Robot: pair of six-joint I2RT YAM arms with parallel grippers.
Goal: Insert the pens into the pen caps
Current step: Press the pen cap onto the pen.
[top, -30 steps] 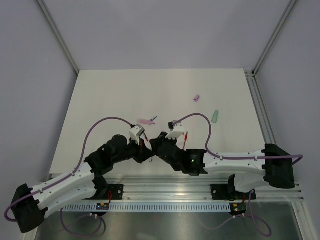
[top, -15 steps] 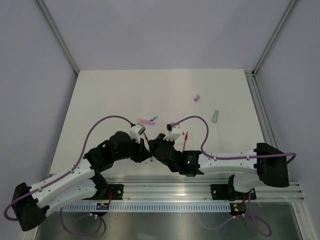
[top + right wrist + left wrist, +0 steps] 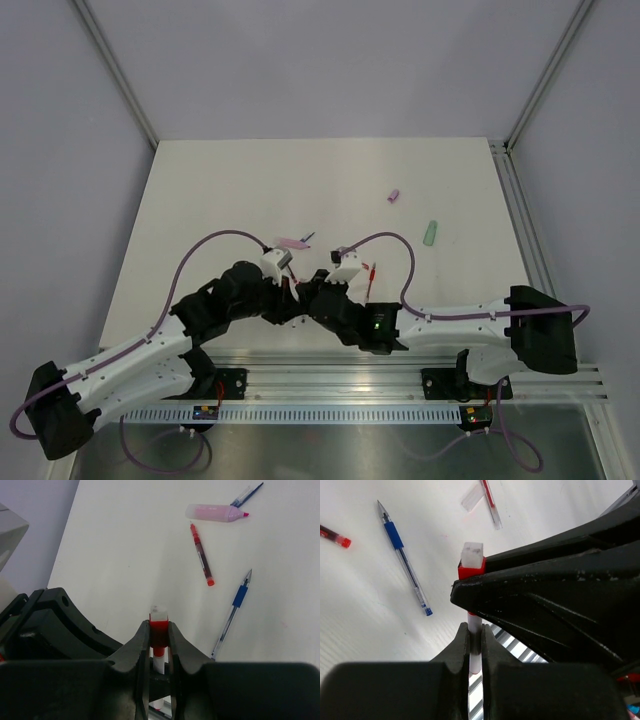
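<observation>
Red cap [image 3: 159,630] near front table [image 3: 250,180] edge

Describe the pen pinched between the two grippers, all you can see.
The pen has a thin pale barrel, plastic by the look. The left gripper is shut on the barrel; the right gripper is shut on the red cap at its other end, which carries a frosted whitish block tip. Its writing tip is hidden.

No legible txt, labels, brand marks, nos. or signs in any view.
</observation>
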